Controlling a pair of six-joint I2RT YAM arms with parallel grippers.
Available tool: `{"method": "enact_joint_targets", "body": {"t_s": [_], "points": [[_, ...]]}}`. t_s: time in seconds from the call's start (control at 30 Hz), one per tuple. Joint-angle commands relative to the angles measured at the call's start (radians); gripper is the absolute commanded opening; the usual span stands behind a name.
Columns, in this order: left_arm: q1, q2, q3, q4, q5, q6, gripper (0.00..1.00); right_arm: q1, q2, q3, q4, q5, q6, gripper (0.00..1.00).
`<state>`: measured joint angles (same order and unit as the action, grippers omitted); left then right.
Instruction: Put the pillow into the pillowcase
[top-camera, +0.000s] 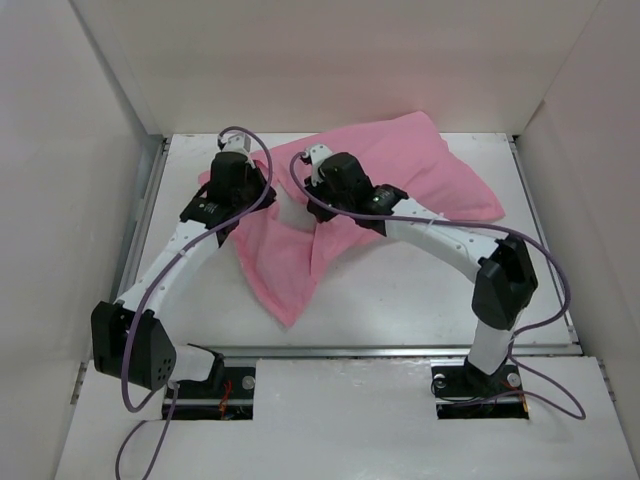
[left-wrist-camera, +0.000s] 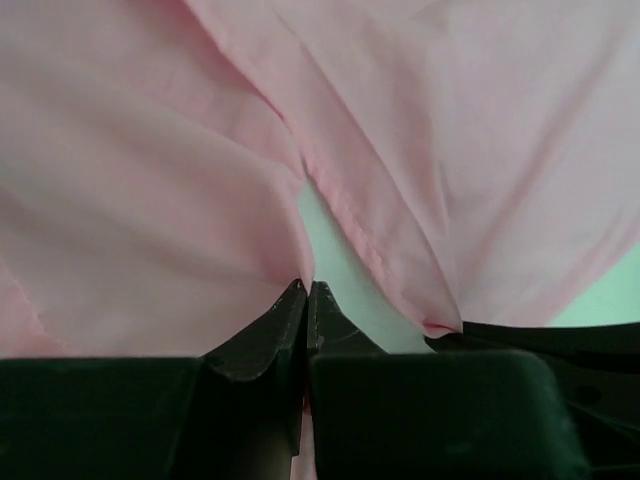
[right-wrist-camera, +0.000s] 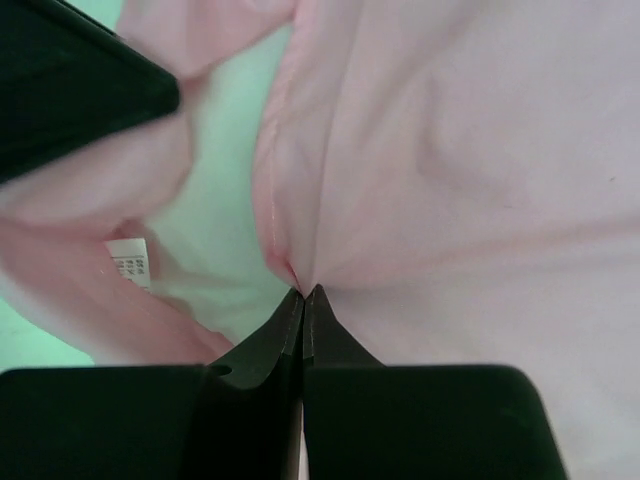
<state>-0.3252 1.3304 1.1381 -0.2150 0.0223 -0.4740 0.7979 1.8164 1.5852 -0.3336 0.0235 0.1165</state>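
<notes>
the pillowcase (top-camera: 410, 165) is thin creased pink cloth, plump toward the far right of the table (top-camera: 400, 300). the left gripper (left-wrist-camera: 307, 290) and right gripper (right-wrist-camera: 303, 293) are each clamped on its hem at the opening

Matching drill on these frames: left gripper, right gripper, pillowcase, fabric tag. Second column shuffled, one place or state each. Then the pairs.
1. left gripper
2. right gripper
3. pillowcase
4. tag

A. small, white, printed, beside a pink fold
B. pink, rumpled over the far half of the table
C. jaws shut on pink fabric, left of centre in the top view
D. jaws shut on pink fabric, about mid-width in the top view

Pairs: 1-C, 2-D, 3-B, 4-A
</notes>
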Motion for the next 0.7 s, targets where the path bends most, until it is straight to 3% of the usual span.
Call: {"method": "enact_joint_targets", "body": {"t_s": [0.0, 0.13, 0.17, 0.27, 0.33, 0.37, 0.53, 0.57, 0.63, 0.67], "points": [[-0.003, -0.019, 0.003, 0.120, 0.169, 0.041, 0.00, 0.007, -0.097, 0.084, 0.018, -0.051, -0.020, 0.00], [-0.003, -0.019, -0.007, 0.213, 0.326, 0.041, 0.00, 0.007, -0.161, 0.107, 0.018, -0.076, -0.020, 0.00], [-0.003, -0.019, -0.041, 0.352, 0.365, -0.033, 0.00, 0.007, -0.190, 0.117, 0.008, -0.106, -0.020, 0.00], [-0.003, 0.010, -0.067, 0.394, 0.239, -0.089, 0.00, 0.007, -0.204, 0.107, 0.008, -0.149, -0.020, 0.00], [-0.003, 0.099, -0.067, 0.371, 0.020, -0.144, 0.00, 0.007, -0.227, 0.096, 0.008, -0.184, -0.020, 0.00], [-0.003, 0.137, -0.055, 0.349, -0.022, -0.159, 0.00, 0.007, -0.227, 0.085, 0.008, -0.213, -0.020, 0.00], [-0.003, 0.320, 0.041, 0.276, -0.068, -0.190, 0.00, 0.007, -0.253, 0.044, 0.008, -0.293, -0.067, 0.00], [-0.003, 0.335, 0.041, 0.276, -0.068, -0.204, 0.07, 0.007, -0.253, 0.032, 0.008, -0.322, -0.081, 0.00], [-0.003, 0.345, 0.041, 0.276, -0.059, -0.219, 0.43, 0.007, -0.253, -0.033, 0.008, -0.387, -0.109, 0.00], [-0.003, 0.354, 0.025, 0.308, -0.036, -0.219, 0.52, 0.007, -0.234, -0.063, 0.051, -0.402, -0.109, 0.00]]}}
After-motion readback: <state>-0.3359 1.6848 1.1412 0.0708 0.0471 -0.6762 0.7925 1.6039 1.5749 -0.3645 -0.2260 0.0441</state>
